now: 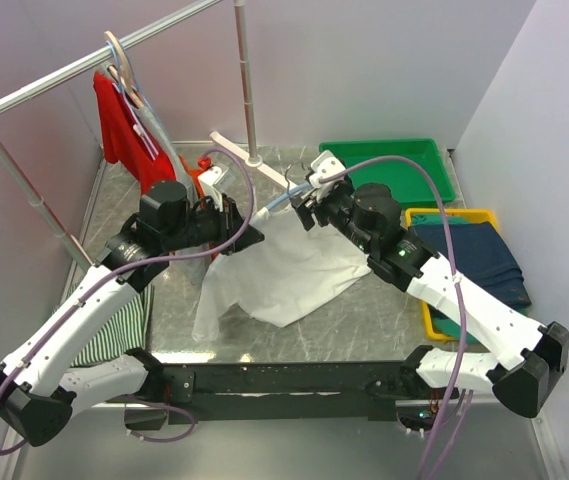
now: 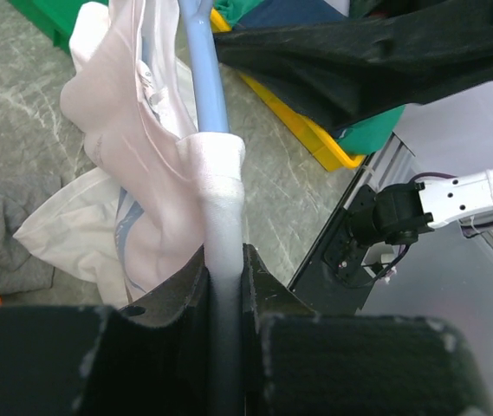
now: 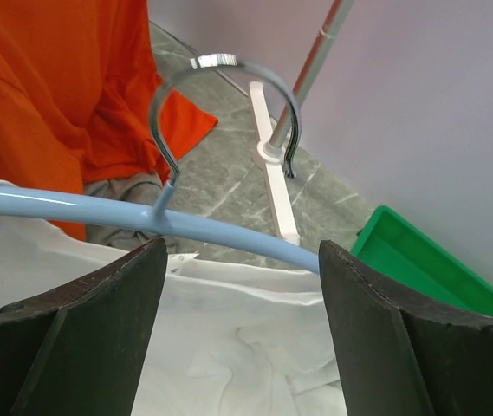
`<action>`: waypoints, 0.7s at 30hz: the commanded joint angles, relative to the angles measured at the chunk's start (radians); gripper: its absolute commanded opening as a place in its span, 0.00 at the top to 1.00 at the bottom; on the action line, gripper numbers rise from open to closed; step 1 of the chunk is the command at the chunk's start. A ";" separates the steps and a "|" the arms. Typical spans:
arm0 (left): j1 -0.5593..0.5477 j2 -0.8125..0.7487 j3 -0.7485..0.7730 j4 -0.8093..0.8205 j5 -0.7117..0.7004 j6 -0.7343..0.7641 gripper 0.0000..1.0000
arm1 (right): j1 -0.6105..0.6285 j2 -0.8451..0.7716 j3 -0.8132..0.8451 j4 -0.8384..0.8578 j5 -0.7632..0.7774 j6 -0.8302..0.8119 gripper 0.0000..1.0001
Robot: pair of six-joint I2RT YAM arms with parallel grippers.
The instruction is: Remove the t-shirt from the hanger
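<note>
top external view shows the hanger (image 1: pixel 276 202) held above the table (image 1: pixel 364 325) between the two arms. its long axis runs from the left gripper (image 1: pixel 240 228) across to the right gripper (image 1: pixel 307 206). the white t-shirt (image 1: pixel 284 275) hangs off that bar and spills onto the table below it, toward the arm bases.

in the left wrist view the left gripper is pressed tight on the white padded end of the hanger, with shirt cloth bunched along the bar just past its fingers.

in the right wrist view the right gripper's jaws stand spread. the blue bar passes just beyond both fingertips, running from one finger toward the other, close under the metal hook (image 3: pixel 224 95). so the bar lies along the closing line rather than across it. what fills the gap between the fingers is the shirt's upper edge, just below the bar.

the right arm is the nearer one to the hook and the neck of the shirt. closing there would likely catch cloth, not hanger, and the shirt could then be drawn off along the bar's axis, away from the left grip.
</note>
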 commanded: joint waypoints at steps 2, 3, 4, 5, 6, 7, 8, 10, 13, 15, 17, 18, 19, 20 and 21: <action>-0.009 -0.045 0.010 0.098 0.052 -0.005 0.99 | 0.002 -0.022 -0.044 0.057 0.054 0.016 0.22; -0.009 -0.047 0.009 0.098 0.057 -0.006 0.99 | 0.002 -0.021 -0.041 0.055 0.054 0.016 0.22; -0.009 -0.050 0.009 0.100 0.055 -0.008 0.99 | 0.002 -0.018 -0.038 0.052 0.054 0.015 0.22; -0.009 -0.051 0.007 0.098 0.057 -0.006 0.99 | 0.002 -0.016 -0.038 0.055 0.059 0.015 0.22; -0.009 -0.054 0.006 0.098 0.060 -0.008 0.99 | 0.002 -0.016 -0.040 0.061 0.060 0.015 0.22; -0.007 -0.054 0.004 0.098 0.060 -0.008 0.99 | 0.002 -0.015 -0.041 0.080 0.059 0.013 0.22; -0.009 -0.056 0.003 0.098 0.058 -0.009 0.99 | 0.002 -0.016 -0.046 0.092 0.060 0.013 0.23; -0.009 -0.056 -0.003 0.098 0.057 -0.011 0.99 | 0.003 -0.019 -0.050 0.136 0.059 0.012 0.23; -0.009 -0.055 -0.014 0.104 0.058 -0.017 0.99 | 0.005 -0.018 -0.060 0.186 0.025 0.012 0.23; -0.009 -0.056 -0.020 0.113 0.061 -0.023 0.99 | 0.008 -0.009 -0.050 0.190 0.014 0.012 0.23; -0.009 -0.056 -0.019 0.118 0.067 -0.028 0.99 | 0.013 0.010 -0.044 0.201 0.019 0.012 0.23; -0.009 -0.058 -0.016 0.126 0.068 -0.031 0.99 | 0.013 0.013 -0.046 0.207 0.020 0.013 0.23; -0.009 -0.056 -0.014 0.129 0.074 -0.034 0.99 | 0.013 0.017 -0.044 0.210 0.019 0.015 0.23; -0.007 -0.058 -0.011 0.130 0.077 -0.037 0.99 | 0.013 0.019 -0.050 0.213 0.017 0.016 0.23; -0.009 -0.058 -0.011 0.135 0.080 -0.041 0.99 | 0.014 0.017 -0.056 0.230 0.016 0.018 0.23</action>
